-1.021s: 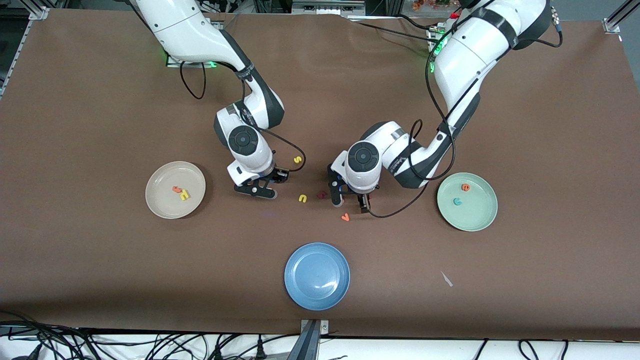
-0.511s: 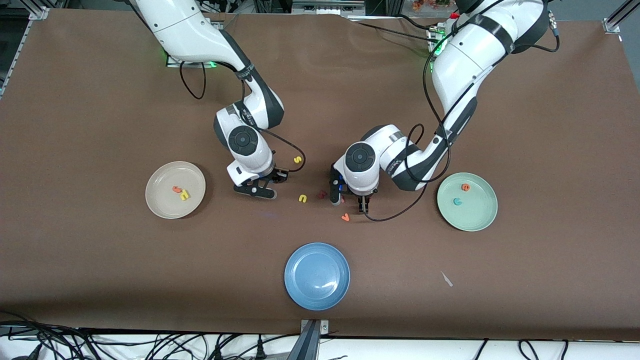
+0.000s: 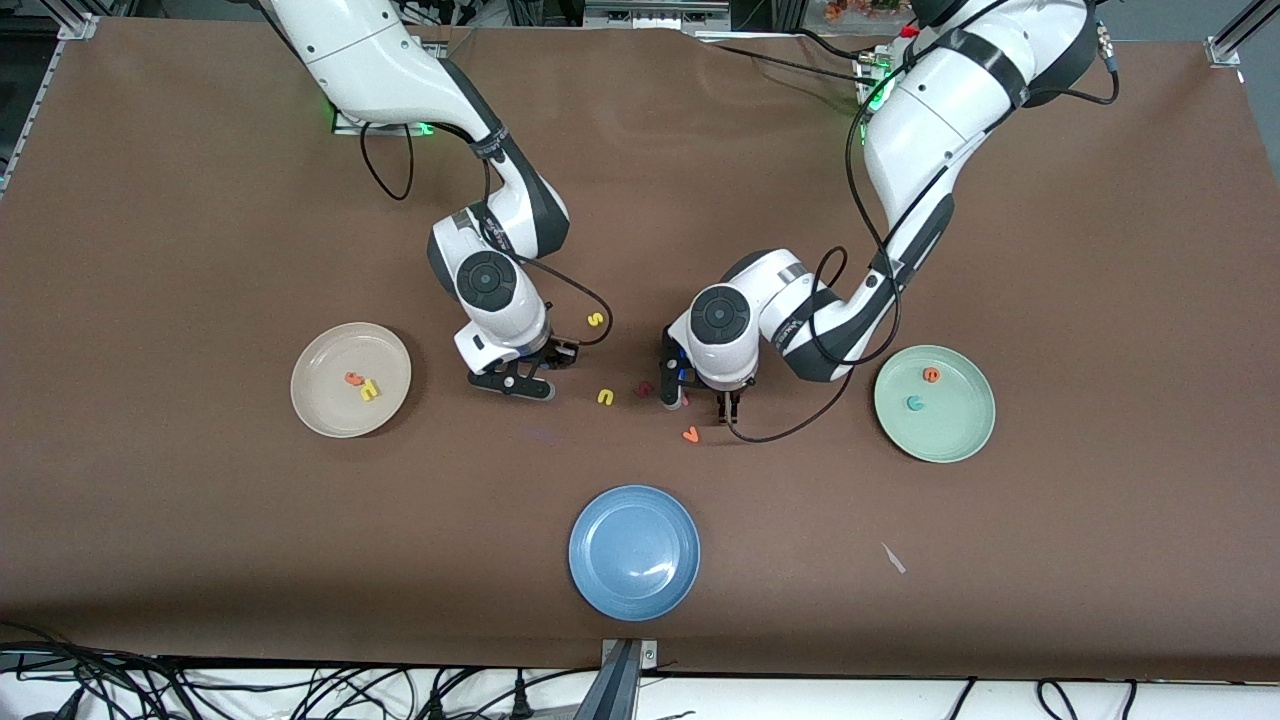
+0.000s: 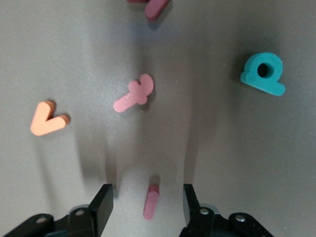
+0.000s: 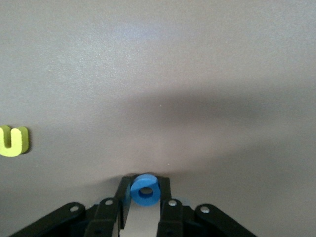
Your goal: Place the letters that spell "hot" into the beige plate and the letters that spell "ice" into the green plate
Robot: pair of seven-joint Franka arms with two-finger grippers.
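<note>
In the right wrist view my right gripper (image 5: 144, 186) is shut on the blue ring "o" (image 5: 146, 191), low over the table beside the beige plate (image 3: 328, 412). That plate holds the orange "t" (image 3: 352, 378) and the yellow "h" (image 3: 369, 390). My left gripper (image 4: 146, 202) is down at the table's middle, open. A reddish straight bar, the "i" (image 4: 151, 203), lies between its fingers (image 4: 101, 205) with a gap on each side. The green plate (image 3: 952, 432) holds the orange "e" (image 3: 931, 375) and the teal "c" (image 3: 914, 403).
Loose letters lie around the left gripper: an orange "v" (image 4: 47, 120), a pink "t"-like letter (image 4: 134, 94), a teal "d" (image 4: 263, 74) and a dark red piece (image 3: 645, 390). A yellow "u" (image 3: 605, 397) and "s" (image 3: 596, 320) lie between the arms. A blue plate (image 3: 634, 552) sits nearest the camera.
The right gripper's fingers have closed on the blue "o". The left gripper's fingers have narrowed around the reddish bar and the hand has shifted slightly.
</note>
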